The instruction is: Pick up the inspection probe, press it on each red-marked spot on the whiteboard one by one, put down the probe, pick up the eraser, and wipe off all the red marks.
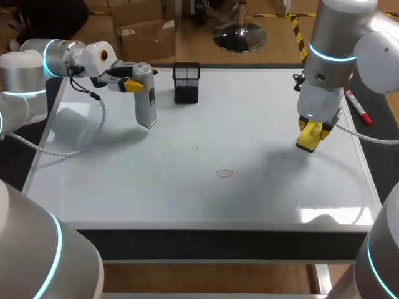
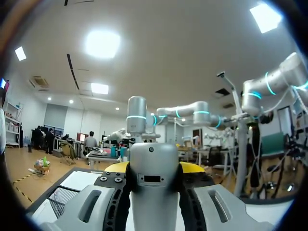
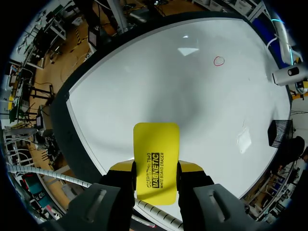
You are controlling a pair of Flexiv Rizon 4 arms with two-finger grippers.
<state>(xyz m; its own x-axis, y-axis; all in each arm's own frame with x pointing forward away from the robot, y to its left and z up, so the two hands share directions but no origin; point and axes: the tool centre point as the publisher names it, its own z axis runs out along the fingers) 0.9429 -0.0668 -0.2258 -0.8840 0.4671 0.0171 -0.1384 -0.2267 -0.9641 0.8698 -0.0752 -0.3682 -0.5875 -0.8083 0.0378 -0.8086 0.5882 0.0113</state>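
Left arm: stretched level over rear-left of whiteboard [image 1: 206, 199], wrist turned sideways.
Left claw [image 1: 132, 84]: clenched on upper part of inspection probe [image 1: 145, 99]; probe stood upright, body hanging below the tips, just beside mesh pen cup [image 1: 186, 82].
Right arm: wrist pointed down over board's right side.
Right claw [image 1: 310, 138]: grasped yellow eraser [image 3: 155, 154] by its long edges, eraser sticking out past the tips.
Red mark [image 1: 224, 173]: small ring, approx mid-front of board, well apart from both claws.
Marker [image 1: 358, 107]: lay at board's right rim.
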